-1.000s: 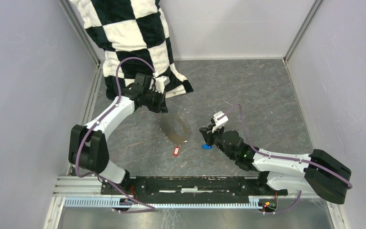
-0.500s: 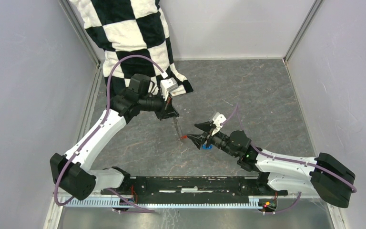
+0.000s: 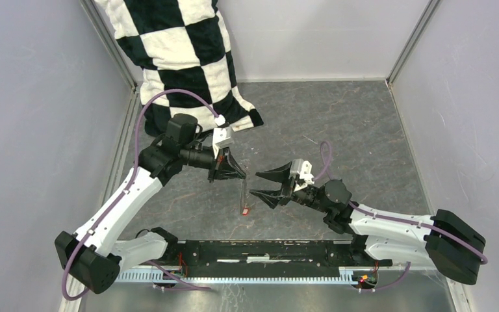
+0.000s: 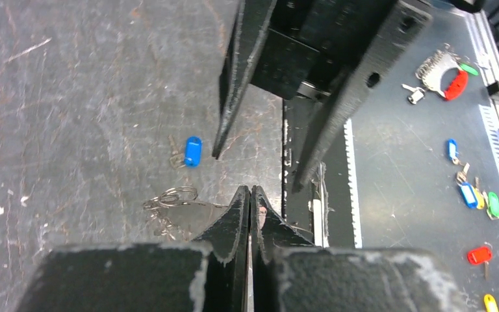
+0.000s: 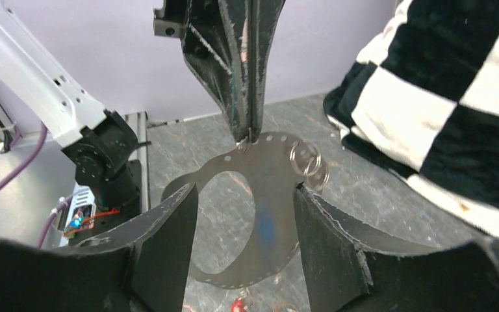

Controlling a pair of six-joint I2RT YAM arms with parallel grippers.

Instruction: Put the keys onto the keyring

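Note:
My left gripper is shut on the top edge of the keyring, a thin grey metal hoop that hangs edge-on in the top view. In the right wrist view the keyring faces me, with small wire rings on its upper right edge. My right gripper is open and empty, its fingers pointing at the face of the hoop without touching it. The red key shows just below the hoop; I cannot tell if it is attached. The blue key lies on the floor under the right gripper.
A black-and-white checkered cloth lies at the back left, behind the left arm. The black rail runs along the near edge. Beyond it, several spare coloured keys lie on a metal surface.
The left gripper has lifted the keyring off the floor and carried it toward the right arm. The right gripper has risen, opened wide and turned to face the hoop.

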